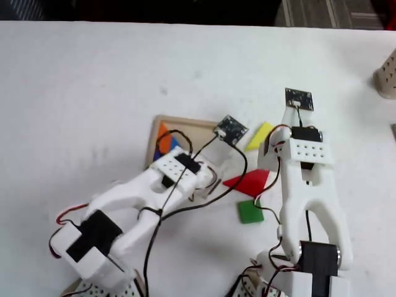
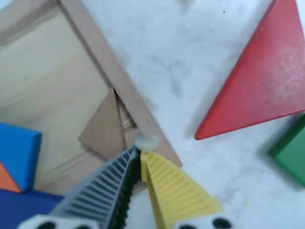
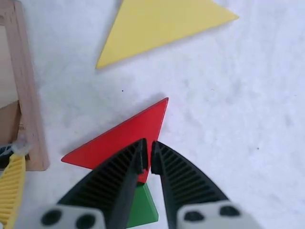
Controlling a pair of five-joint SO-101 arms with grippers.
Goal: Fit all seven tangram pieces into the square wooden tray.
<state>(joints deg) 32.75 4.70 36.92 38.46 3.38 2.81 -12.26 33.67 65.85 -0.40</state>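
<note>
The square wooden tray (image 1: 185,124) holds blue (image 2: 16,150) and orange (image 2: 6,179) pieces and a plain wooden triangle (image 2: 102,130) that leans against the inside of its rim (image 2: 107,62). My left gripper (image 2: 139,156) is shut, its tips resting on that rim near the wooden triangle. The red triangle (image 3: 124,133) lies on the table beside the tray, and my right gripper (image 3: 147,149) hangs shut just over its right edge. Past it lies a yellow triangle (image 3: 157,26). A green square (image 1: 250,211) sits beside the red triangle (image 1: 250,182), toward the arms' bases.
Both arms (image 1: 154,185) (image 1: 306,179) crowd the table's near middle, with cables looping over the tray's near corner. The left gripper's yellow finger (image 3: 12,186) lies clear of the red triangle. A tan perforated object (image 1: 387,77) stands at the far right edge.
</note>
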